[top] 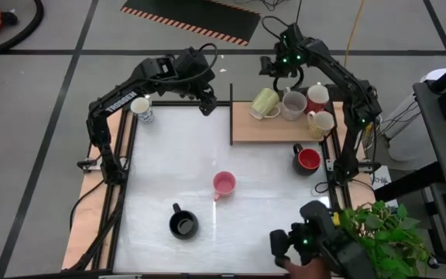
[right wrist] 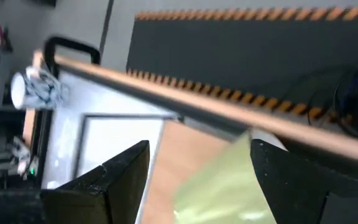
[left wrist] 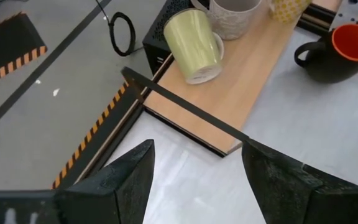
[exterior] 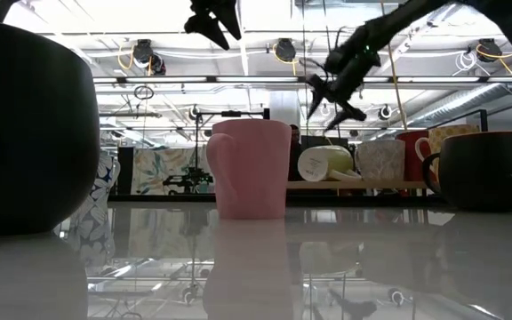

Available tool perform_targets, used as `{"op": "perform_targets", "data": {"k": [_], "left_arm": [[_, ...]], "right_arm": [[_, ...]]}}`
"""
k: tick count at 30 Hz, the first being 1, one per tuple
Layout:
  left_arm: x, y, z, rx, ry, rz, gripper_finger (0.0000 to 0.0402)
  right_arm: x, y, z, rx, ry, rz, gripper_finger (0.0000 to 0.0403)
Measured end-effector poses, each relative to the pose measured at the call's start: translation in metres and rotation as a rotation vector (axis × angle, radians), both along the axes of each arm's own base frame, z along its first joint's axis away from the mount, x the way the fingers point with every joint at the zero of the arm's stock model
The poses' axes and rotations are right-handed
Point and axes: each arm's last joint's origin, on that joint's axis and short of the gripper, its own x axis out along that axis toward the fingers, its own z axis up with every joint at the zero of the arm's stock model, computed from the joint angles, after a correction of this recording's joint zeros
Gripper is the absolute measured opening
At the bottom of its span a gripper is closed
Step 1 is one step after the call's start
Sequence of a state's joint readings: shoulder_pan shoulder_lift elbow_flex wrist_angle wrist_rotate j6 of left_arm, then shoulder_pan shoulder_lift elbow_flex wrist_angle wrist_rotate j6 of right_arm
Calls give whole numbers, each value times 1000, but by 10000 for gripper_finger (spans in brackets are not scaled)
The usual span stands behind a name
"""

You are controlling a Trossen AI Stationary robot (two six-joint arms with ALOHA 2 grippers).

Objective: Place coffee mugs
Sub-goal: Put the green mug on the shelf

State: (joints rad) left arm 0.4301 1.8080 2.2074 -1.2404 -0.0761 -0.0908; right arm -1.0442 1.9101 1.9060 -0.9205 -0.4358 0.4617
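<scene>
A pale green mug (top: 264, 103) lies on its side on the wooden board (top: 273, 132) at the far right. Beside it on the board stand a grey mug (top: 293, 105), a red-and-white mug (top: 317, 96) and a yellow-patterned mug (top: 321, 122). On the white table stand a black mug with a red inside (top: 307, 159), a pink mug (top: 223, 184), a black mug (top: 183, 225) and a blue-marked white mug (top: 142, 108). My right gripper (right wrist: 201, 180) hangs open above the green mug (right wrist: 222, 186), apart from it. My left gripper (left wrist: 194, 180) is open in the air near the board's left end.
A thin dark upright strip (top: 231, 112) borders the board's left end. A green plant (top: 382, 232) and dark gear (top: 308, 240) sit at the near right corner. Open white table surface lies between the pink mug and the far edge.
</scene>
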Motion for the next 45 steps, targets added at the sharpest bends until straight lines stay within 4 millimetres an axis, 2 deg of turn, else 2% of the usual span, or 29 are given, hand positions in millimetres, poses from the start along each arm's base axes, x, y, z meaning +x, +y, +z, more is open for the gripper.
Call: {"op": "perform_targets", "data": {"k": [7,14,19,30,39,45], "left_arm": [[1,-3,0,-35,-21,40,245],[1,-2,0,-31,-21,66,245],[1,-2,0,-27,-21,73,245],[1,-2,0,-35,-27,85,245],[1,-2,0,-44,-30,97,245],[0,-2,-1,-41,-12,87,245]], "right_arm": [[-12,-11,-25,128,-21,93,271],[-11,-13,-34,82,10,192,271],[-14,-13,-37,22,113,224,265],[-12,-12,-39,-7,66,313,226],[-14,-3,-67,133,-5,350,194],[-13,1,-75,158,1,359,169]]}}
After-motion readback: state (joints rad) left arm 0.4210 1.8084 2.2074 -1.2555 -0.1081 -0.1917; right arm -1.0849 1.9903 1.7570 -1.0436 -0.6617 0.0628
